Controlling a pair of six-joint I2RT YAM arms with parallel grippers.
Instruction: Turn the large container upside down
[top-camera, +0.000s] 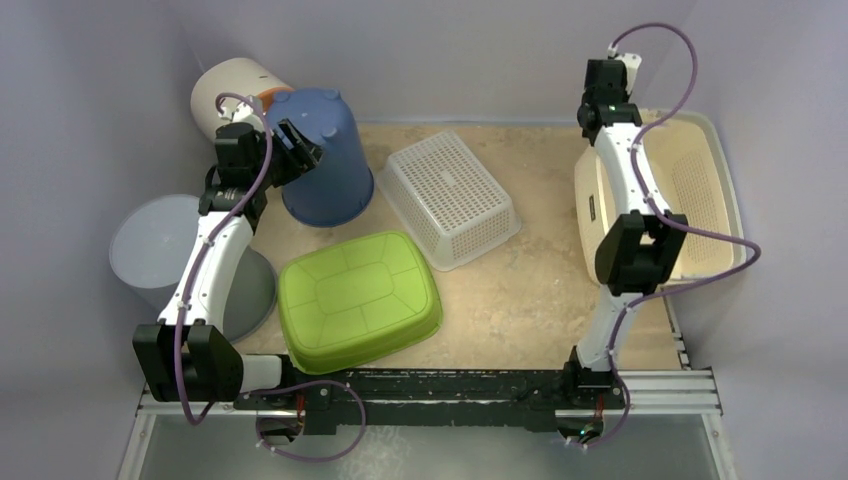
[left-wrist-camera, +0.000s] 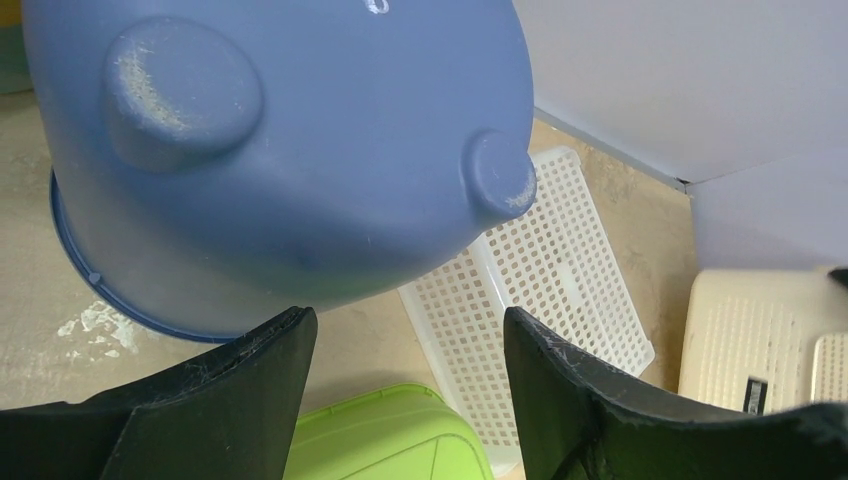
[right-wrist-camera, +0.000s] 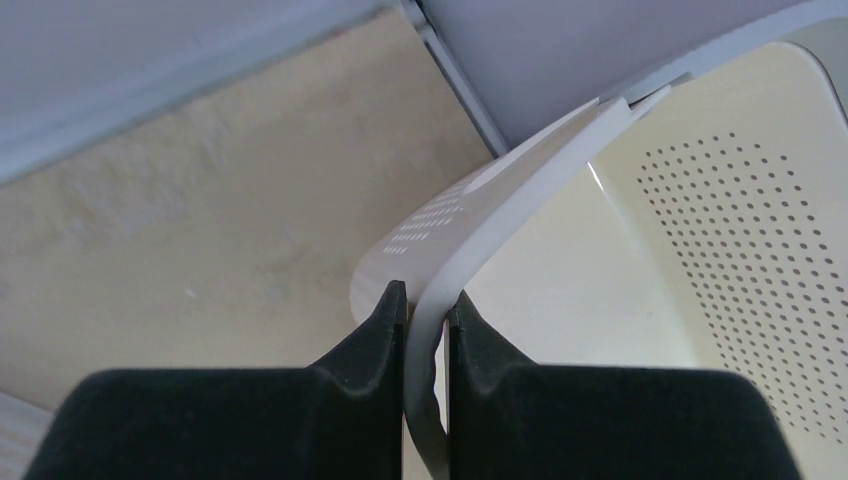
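Note:
The large container (top-camera: 705, 190) is a cream tub with perforated walls, standing open side up at the right edge of the table. My right gripper (top-camera: 600, 128) is at its far left corner. In the right wrist view the right gripper (right-wrist-camera: 425, 300) is shut on the container's (right-wrist-camera: 700, 230) pale rim (right-wrist-camera: 520, 210), which runs between the two black fingers. My left gripper (top-camera: 297, 150) is far off at the back left, open beside an overturned blue bucket (top-camera: 325, 160). Nothing lies between the left gripper's (left-wrist-camera: 410, 330) fingers.
An upside-down white mesh basket (top-camera: 450, 195) lies mid-table, with an overturned green tub (top-camera: 358, 300) in front of it. A grey bin (top-camera: 160, 250) and a white cylinder (top-camera: 235, 90) sit at the left. The blue bucket (left-wrist-camera: 290, 150) takes up the upper left of the left wrist view. Walls close off the back and sides.

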